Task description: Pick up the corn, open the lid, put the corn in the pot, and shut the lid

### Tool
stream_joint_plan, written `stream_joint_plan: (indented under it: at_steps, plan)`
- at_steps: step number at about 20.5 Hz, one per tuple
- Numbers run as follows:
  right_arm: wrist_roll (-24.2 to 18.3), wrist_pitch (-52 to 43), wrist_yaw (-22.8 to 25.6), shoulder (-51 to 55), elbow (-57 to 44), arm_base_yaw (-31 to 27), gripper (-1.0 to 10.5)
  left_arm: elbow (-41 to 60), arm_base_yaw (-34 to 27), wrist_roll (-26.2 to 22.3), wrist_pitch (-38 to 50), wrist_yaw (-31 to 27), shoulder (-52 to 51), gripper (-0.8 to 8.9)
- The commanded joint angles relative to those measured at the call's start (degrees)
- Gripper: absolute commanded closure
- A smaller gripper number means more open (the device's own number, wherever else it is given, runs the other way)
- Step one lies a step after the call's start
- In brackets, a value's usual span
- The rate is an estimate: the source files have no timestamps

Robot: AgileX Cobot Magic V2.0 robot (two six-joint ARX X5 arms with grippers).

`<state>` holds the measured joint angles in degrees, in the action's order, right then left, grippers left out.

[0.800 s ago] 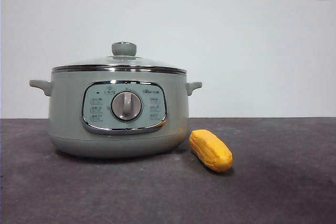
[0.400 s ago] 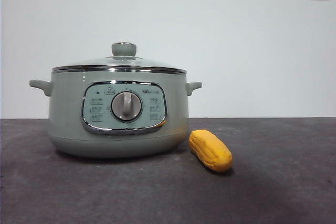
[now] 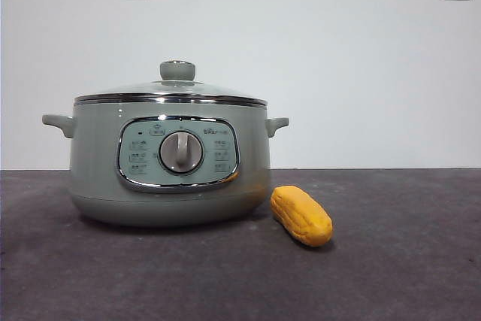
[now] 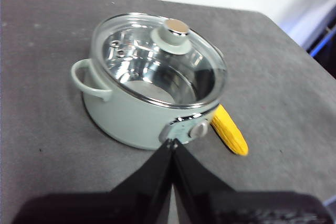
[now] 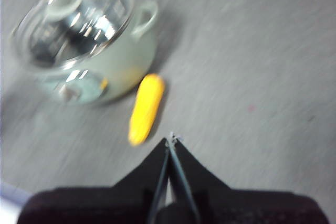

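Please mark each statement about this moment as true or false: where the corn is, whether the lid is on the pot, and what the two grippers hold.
1. The lid sits closed on the pot. True.
2. The corn is inside the pot. False: it lies on the table beside the pot.
3. The left gripper holds the corn. False: it is shut and empty, away from the corn.
4. The right gripper is shut and holds nothing. True.
5. The pot's dial faces the front camera. True.

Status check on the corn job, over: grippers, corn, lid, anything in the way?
Left gripper and right gripper shut, both empty, above the table. Corn beside the pot, untouched. Lid on. Nothing in the way.
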<state>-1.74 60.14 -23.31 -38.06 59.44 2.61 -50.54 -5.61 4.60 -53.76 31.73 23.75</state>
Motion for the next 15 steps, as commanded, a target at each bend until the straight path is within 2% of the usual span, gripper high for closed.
stream_joint_plan:
  at_steps: [1,6,8,9,10,12,14,15]
  plan:
    - [-3.08,3.65,-1.73,-2.19,2.71,0.0,9.6,-4.0,1.18,-4.02,-3.28,0.2,2.45,8.2]
    - [-3.45,5.05,-1.84,-3.37,4.09,0.02,9.6,-6.23,2.69,-4.7,-5.22,0.37,5.55,8.18]
    - [-3.43,4.87,-1.86,-3.41,4.15,0.02,9.4,-6.23,2.71,-4.42,-5.6,2.97,6.54,8.09]
    - [-3.41,4.61,-1.86,-3.41,4.15,0.02,9.4,-6.23,2.71,-3.67,-5.44,4.5,6.99,7.58]
    - [-3.39,4.46,-1.86,-3.41,4.17,0.02,8.8,-6.25,2.71,-3.08,-5.25,5.38,7.45,5.98]
    - [-3.1,4.39,-1.99,-3.41,4.17,0.02,6.3,-6.25,2.71,-3.08,-5.31,5.9,8.48,2.66]
    - [-2.89,4.37,-3.3,-3.43,4.17,0.02,3.9,-6.25,2.71,-3.13,-5.31,7.41,9.38,2.38]
    - [-2.89,4.37,-3.91,-3.52,4.17,0.02,3.8,-6.25,2.71,-3.13,-5.27,8.31,9.75,2.38]
